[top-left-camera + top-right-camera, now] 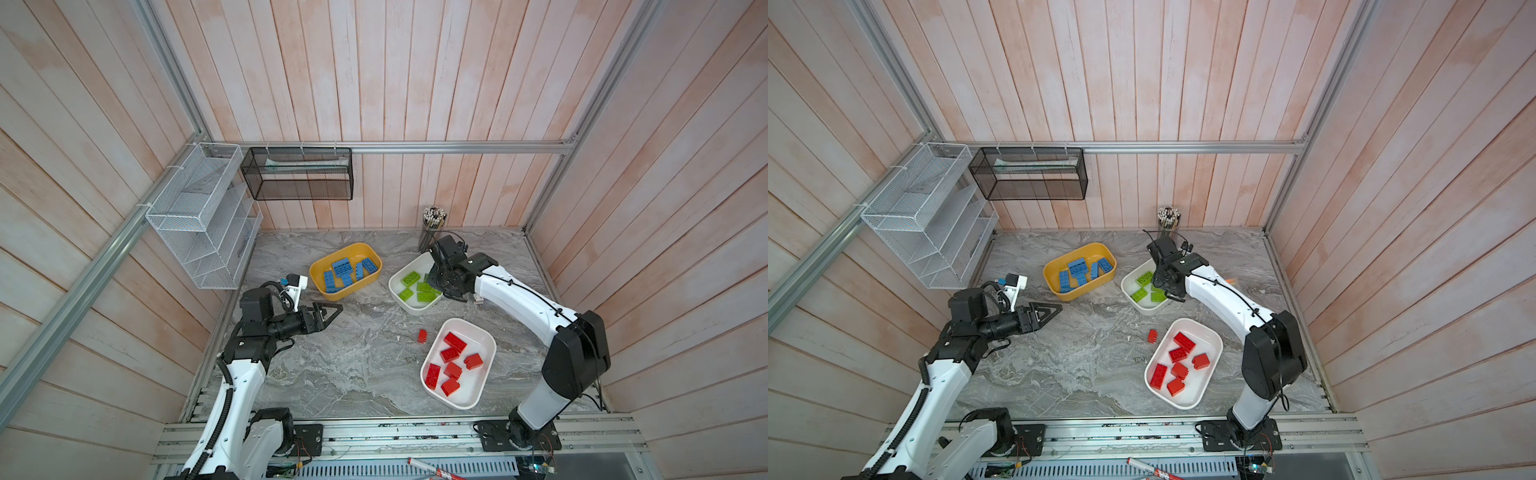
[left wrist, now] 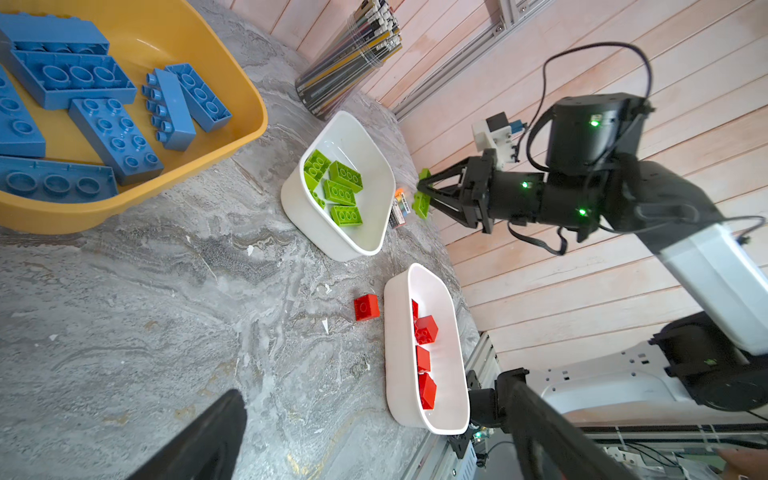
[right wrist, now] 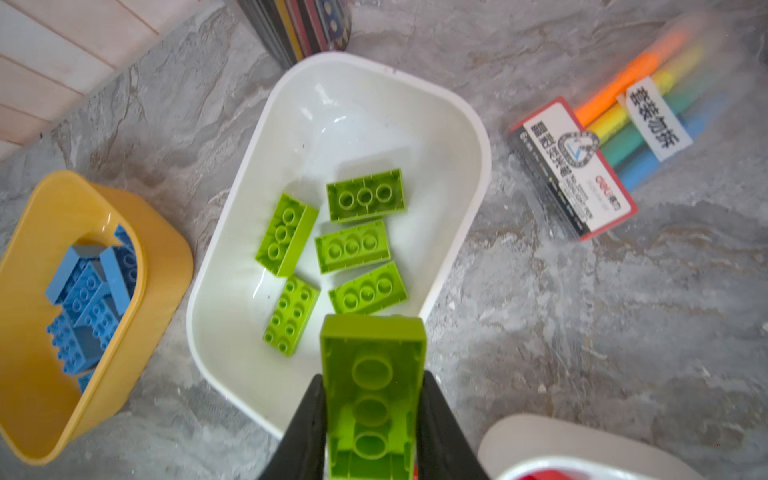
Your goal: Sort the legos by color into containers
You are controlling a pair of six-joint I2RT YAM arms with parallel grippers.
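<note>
Green lego (image 3: 374,411) within right gripper (image 3: 372,377)

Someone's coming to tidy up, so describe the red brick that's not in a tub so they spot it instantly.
On the grey marble table, find the white tub holding red bricks, lowest and rightmost in both top views. Just outside its rim, toward the table's middle, sits a small red brick. It alone lies on bare marble; the other red ones are inside the tub.
</note>
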